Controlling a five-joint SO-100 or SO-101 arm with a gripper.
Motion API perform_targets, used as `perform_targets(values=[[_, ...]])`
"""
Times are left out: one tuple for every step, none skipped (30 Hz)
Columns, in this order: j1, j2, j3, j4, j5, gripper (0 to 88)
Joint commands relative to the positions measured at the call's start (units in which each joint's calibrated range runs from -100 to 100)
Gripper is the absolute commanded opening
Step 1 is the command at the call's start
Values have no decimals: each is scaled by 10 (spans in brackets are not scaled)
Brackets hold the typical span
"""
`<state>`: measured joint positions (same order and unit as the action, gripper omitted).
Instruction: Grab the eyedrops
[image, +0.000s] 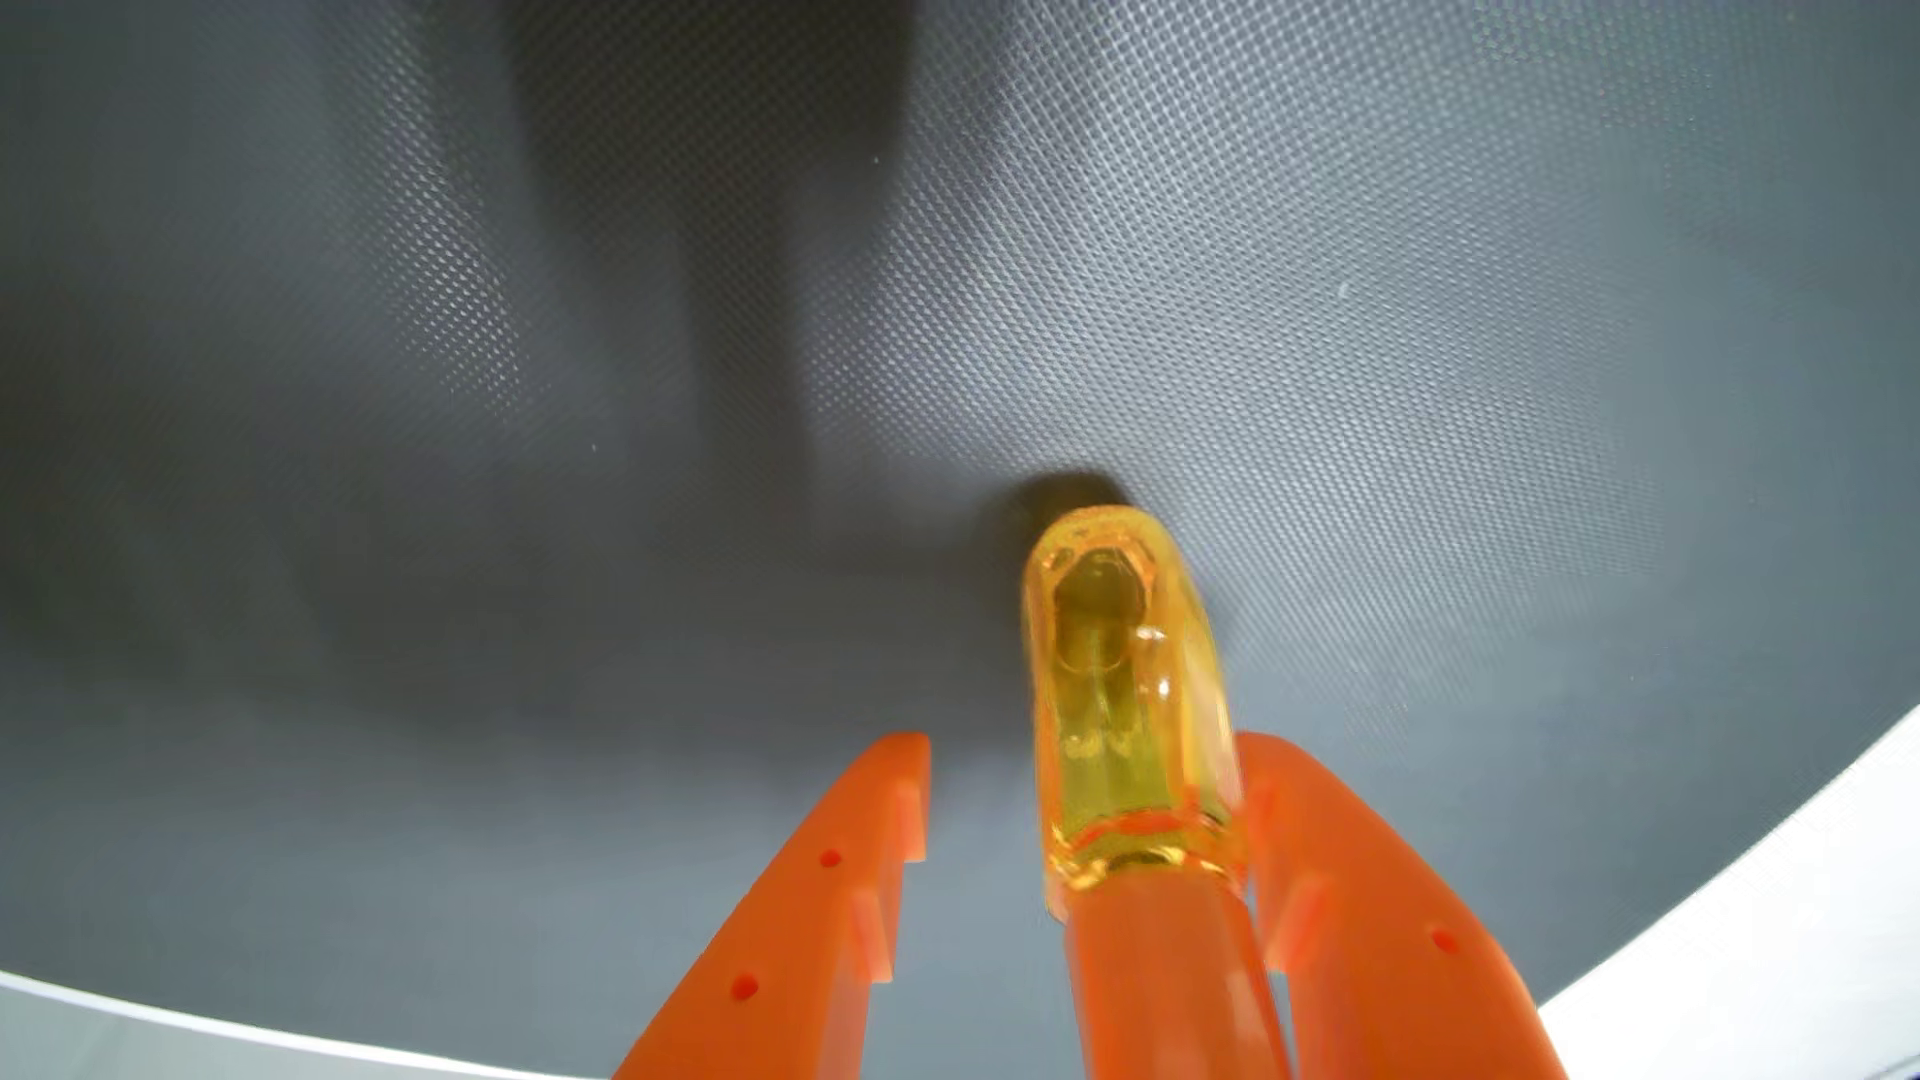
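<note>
Wrist view. Claw (1086, 753) enters from the bottom edge, both orange fingers pointing up-frame, spread apart with a clear gap between them. Left finger (821, 893) has nothing against it; bare mat shows between it and the bottle. Right finger (1351, 883) sits just beside the bottle, touching or nearly touching along the bottle's right side; can't tell for certain whether there's real contact.

Eyedrops bottle (1127, 706): small, clear yellow-amber, with an orange cap (1164, 976) at the near end, toward the bottom of the frame. It sits inside the claw's gap but off-centre, hard over to the right finger. The bottle's far end pokes out past both fingertips up-frame. Its lower part and cap lie between the fingers. Liquid and a bubble are visible through the body.

Claw state: wide open, not clamped on anything. Only one finger is near the bottle, the other is apart from it, so no grip.

The bottle casts a small dark shadow (1060, 498) on the mat right at its far end, so that end looks close to or on the surface; can't tell whether it is standing or tilted from this angle.

Surface: dark grey textured mat (1455, 312). A white edge (1766, 935) shows at bottom right and along bottom left. A broad shadow of the arm runs down the upper-middle of the mat.
</note>
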<state>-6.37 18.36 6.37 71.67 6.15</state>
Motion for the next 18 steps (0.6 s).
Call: perform_targets(values=[[-2, -3, 10, -11, -4, 171], [-2, -4, 15, -14, -4, 171], [-3, -4, 19, -18, -5, 170], [-3, -4, 19, -18, -6, 170], [-4, -4, 19, -18, -6, 170], [-4, -4, 19, -18, -6, 170], [-5, -4, 19, -18, -6, 170], [-5, -4, 19, -18, -6, 170], [-5, -4, 20, -18, -6, 170], [-5, -4, 20, -18, -6, 170], [-5, -3, 20, -18, -6, 169], [-5, -3, 20, -19, -6, 169], [-5, -3, 21, -20, -6, 169], [-5, -3, 23, -26, -6, 167], [-6, -3, 23, -28, -6, 166], [-6, -3, 25, -29, -6, 166], [-6, -3, 25, -29, -6, 165], [-6, -3, 25, -29, -6, 165]])
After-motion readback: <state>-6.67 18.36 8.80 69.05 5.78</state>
